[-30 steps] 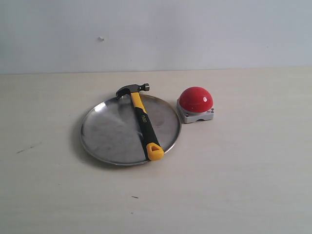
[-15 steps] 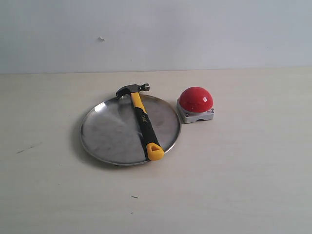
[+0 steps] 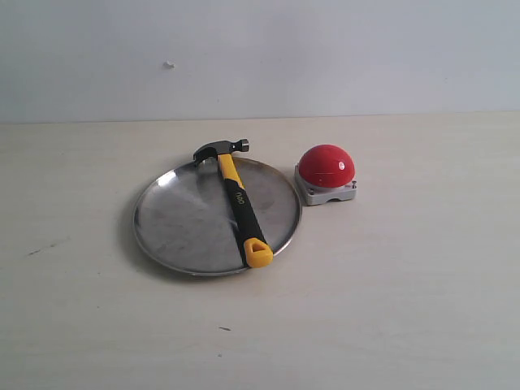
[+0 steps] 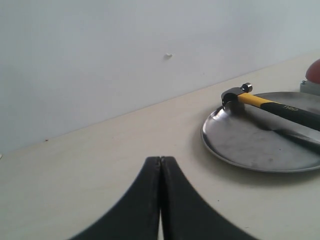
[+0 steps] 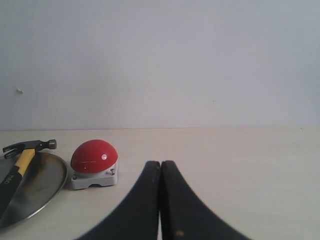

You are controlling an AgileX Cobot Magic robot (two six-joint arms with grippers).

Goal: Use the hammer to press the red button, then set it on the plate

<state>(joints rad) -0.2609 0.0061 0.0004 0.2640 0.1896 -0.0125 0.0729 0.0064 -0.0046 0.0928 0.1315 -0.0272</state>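
The hammer (image 3: 237,201) lies across the round silver plate (image 3: 175,219), its dark head (image 3: 221,149) over the far rim and its yellow loop over the near rim. Just right of the plate stands the red button (image 3: 326,166) on its grey base. Neither arm shows in the exterior view. In the left wrist view my left gripper (image 4: 160,159) is shut and empty, well back from the plate (image 4: 250,145) and hammer (image 4: 272,106). My right gripper (image 5: 160,163) is also shut on nothing, a little to the side of the red button (image 5: 93,156); the hammer (image 5: 19,159) and plate (image 5: 42,187) lie to the left of it.
A pale wooden tabletop (image 3: 390,309) runs back to a plain light wall (image 3: 260,57). A few small dark marks dot the table near the front and left.
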